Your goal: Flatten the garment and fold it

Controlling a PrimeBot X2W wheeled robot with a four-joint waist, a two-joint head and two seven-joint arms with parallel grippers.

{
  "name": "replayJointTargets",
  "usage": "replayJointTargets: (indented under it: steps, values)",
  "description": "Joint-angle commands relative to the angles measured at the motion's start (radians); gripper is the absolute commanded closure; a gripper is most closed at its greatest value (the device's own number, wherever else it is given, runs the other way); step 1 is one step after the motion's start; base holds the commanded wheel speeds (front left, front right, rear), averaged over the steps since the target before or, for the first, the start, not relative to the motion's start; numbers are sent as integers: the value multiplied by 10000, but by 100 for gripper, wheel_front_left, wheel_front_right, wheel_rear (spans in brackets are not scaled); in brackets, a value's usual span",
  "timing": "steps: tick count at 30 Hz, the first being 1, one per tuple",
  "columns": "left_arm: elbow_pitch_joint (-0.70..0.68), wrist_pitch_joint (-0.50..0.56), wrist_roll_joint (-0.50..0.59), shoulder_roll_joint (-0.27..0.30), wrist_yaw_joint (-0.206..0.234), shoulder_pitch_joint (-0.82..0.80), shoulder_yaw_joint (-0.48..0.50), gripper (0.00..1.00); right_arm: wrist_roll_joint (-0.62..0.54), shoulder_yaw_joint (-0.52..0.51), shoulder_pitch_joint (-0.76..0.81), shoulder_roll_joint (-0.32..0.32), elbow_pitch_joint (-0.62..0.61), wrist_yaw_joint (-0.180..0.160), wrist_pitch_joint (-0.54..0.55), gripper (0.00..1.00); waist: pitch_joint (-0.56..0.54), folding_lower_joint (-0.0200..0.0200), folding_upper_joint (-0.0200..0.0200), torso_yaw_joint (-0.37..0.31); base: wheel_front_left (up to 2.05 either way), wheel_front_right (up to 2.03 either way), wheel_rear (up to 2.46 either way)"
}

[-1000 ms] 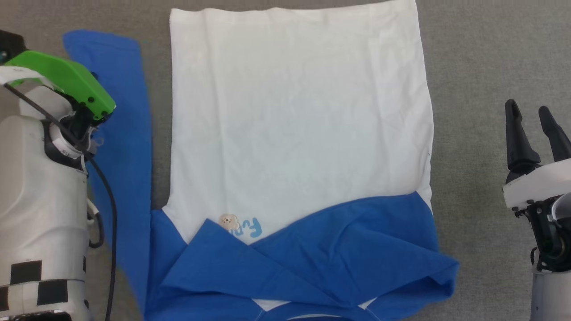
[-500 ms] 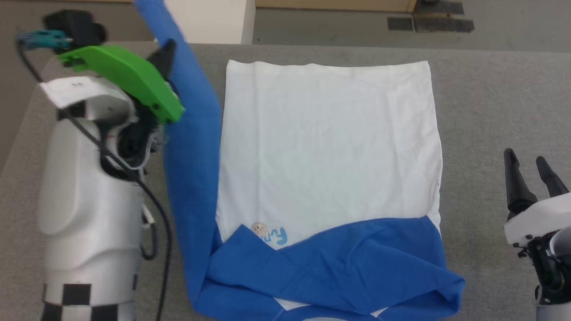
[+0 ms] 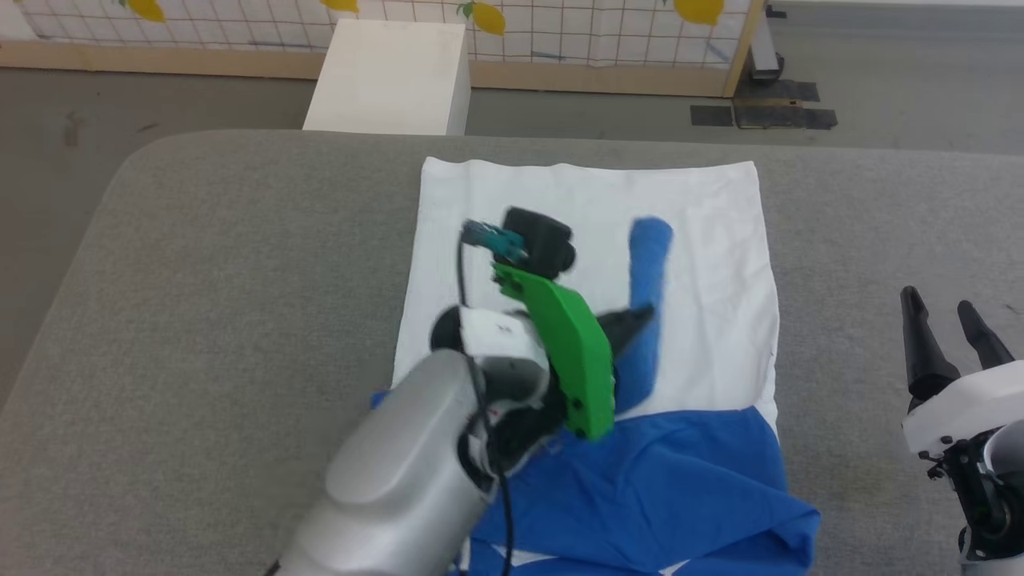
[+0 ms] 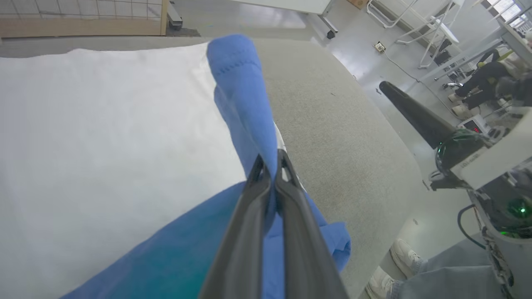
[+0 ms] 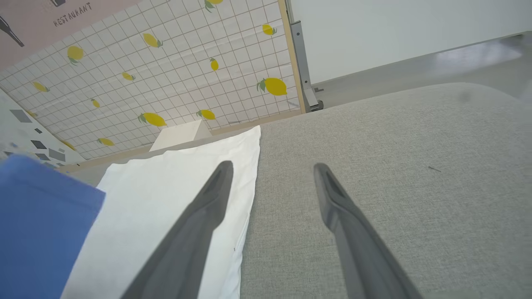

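The garment point(image 3: 704, 240) lies on the grey table, white body spread flat, blue shoulders bunched at the near edge point(image 3: 680, 480). My left gripper point(image 3: 636, 320) hangs over the middle of the white body, shut on the long blue sleeve point(image 3: 648, 264), which sticks out past the fingertips. In the left wrist view the jaws point(image 4: 270, 160) pinch the sleeve point(image 4: 241, 83) tightly. My right gripper point(image 3: 938, 300) stands open off the garment's right edge with nothing between its fingers. In the right wrist view, that gripper point(image 5: 273, 166) straddles the white edge point(image 5: 166, 187) and bare table.
The grey padded table point(image 3: 240, 280) has wide bare areas left and right of the garment. A white box point(image 3: 388, 76) and a lemon-patterned fence point(image 3: 560, 24) stand beyond its far edge. A person's shoes point(image 4: 399, 253) show beside the table.
The camera has tilted up. My left gripper has carried the blue sleeve from the garment's left side up and across over the white body. The right gripper has risen and shifted slightly.
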Motion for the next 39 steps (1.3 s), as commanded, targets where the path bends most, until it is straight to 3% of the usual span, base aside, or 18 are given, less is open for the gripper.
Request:
replayJointTargets:
  steps: [1,7,15,16,17,23,29,35,39]
  values:
    - [80,-124,-190,-22,91,138,-415,100,50,-2,71,-3,34,-15,-8,0,240,0,-1,-437,0,0,0]
    - [965,-213,-808,-24,351,153,-2689,100,119,-57,13,-3,145,-15,-150,0,540,0,-1,-1067,0,0,0]
    - [2744,-172,-857,-25,596,-142,-3742,97,242,-64,-25,-3,328,-15,-372,0,725,0,-1,-1410,0,0,0]
    - [2836,-153,-944,-25,566,-159,-3775,56,252,-72,-15,-3,358,-15,-396,0,717,0,-1,-1405,0,0,0]
    - [2901,-135,-1052,-25,518,-195,-3810,0,260,-84,0,-3,401,-15,-427,0,691,0,-1,-1388,0,0,0]
    - [2624,143,-2076,-25,293,-318,-3670,0,296,-167,103,-3,662,-15,-543,0,275,0,-1,-1090,0,0,0]
    - [1858,-543,-2849,16,335,-762,-2599,0,251,-205,201,-3,757,-15,-567,0,-252,0,-1,-640,0,0,0]
    - [1497,-2123,-2674,771,779,-1155,-1218,0,233,-32,177,-3,712,-15,-495,0,-442,0,-1,-316,0,0,0]
    - [1355,-3659,-2353,1575,1119,-1064,-192,0,155,71,80,-3,620,-15,-402,0,-395,0,-1,-172,0,0,0]
